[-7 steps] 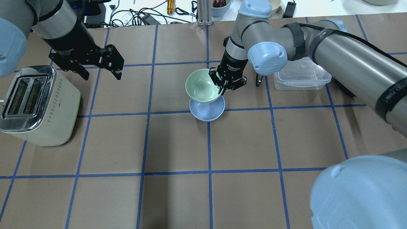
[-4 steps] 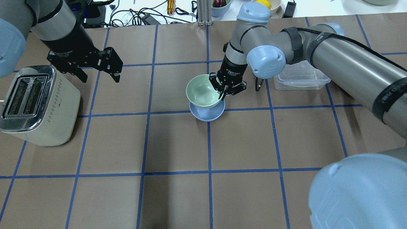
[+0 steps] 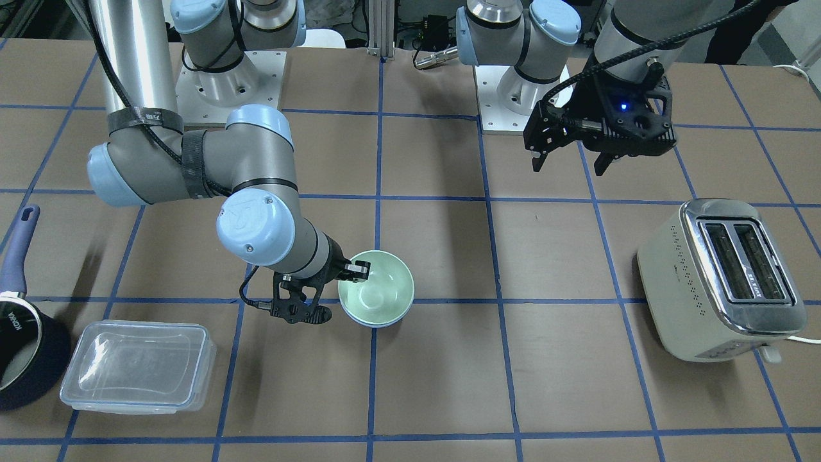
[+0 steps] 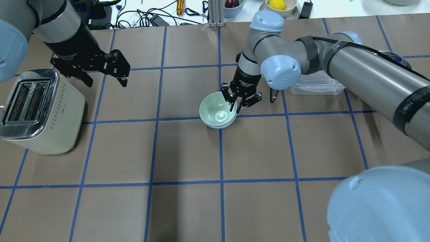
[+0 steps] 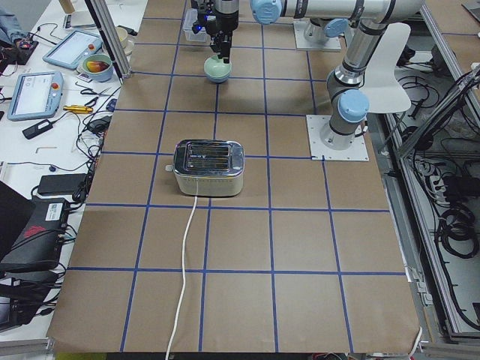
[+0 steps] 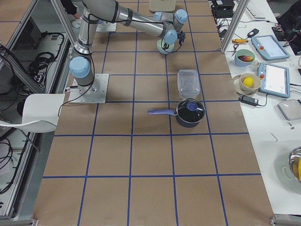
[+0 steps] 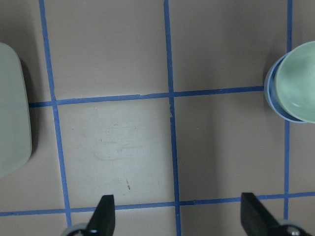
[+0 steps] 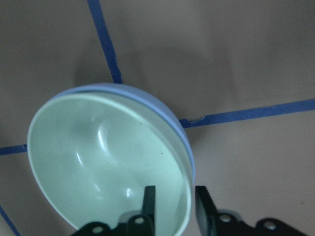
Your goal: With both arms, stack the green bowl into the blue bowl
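Observation:
The pale green bowl (image 4: 217, 112) sits nested upright inside the pale blue bowl (image 4: 218, 126), of which only the rim shows, at the table's middle. My right gripper (image 4: 234, 109) stands at the green bowl's right rim. In the right wrist view its fingers (image 8: 150, 196) straddle the rims of the green bowl (image 8: 103, 157) and blue bowl (image 8: 147, 96) with a gap, so it is open. My left gripper (image 4: 107, 82) hangs open and empty above the table, far to the left by the toaster. Both bowls show at the right edge of the left wrist view (image 7: 300, 83).
A cream toaster (image 4: 37, 111) stands at the left. A clear lidded container (image 4: 315, 88) lies right of the bowls, partly under my right arm. A dark saucepan (image 3: 19, 340) with a handle stands beyond it. Operators' items lie past the far edge.
My right gripper has lowered the green bowl from above the blue bowl down into it, and its fingers have parted. My left gripper has barely moved.

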`<control>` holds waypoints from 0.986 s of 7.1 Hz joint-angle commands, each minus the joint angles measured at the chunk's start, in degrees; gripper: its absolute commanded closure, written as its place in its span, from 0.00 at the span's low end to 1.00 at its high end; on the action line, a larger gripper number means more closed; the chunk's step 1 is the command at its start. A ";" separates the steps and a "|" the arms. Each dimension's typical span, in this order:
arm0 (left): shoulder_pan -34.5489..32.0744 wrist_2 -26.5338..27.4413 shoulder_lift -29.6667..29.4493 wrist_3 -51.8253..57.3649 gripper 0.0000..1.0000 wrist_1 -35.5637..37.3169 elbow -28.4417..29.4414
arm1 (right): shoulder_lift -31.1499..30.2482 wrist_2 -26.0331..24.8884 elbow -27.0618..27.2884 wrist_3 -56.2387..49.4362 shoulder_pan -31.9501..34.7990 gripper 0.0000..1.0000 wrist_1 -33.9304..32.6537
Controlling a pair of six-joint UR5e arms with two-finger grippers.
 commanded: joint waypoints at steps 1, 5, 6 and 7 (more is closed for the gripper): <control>0.00 -0.20 -0.09 0.00 0.09 0.07 0.02 | -1.65 -0.76 -0.94 -0.61 -0.97 0.00 -1.35; 0.00 0.06 -0.18 0.09 0.09 0.07 0.02 | -15.25 -17.14 -2.44 -14.40 -12.39 0.00 11.59; 0.00 0.14 -0.27 0.17 0.09 0.07 0.20 | -18.85 -17.11 -2.53 -17.64 -13.27 0.00 17.83; 0.00 0.15 -0.27 0.18 0.09 0.07 0.11 | -22.37 -17.89 -2.44 -18.28 -13.37 0.00 18.50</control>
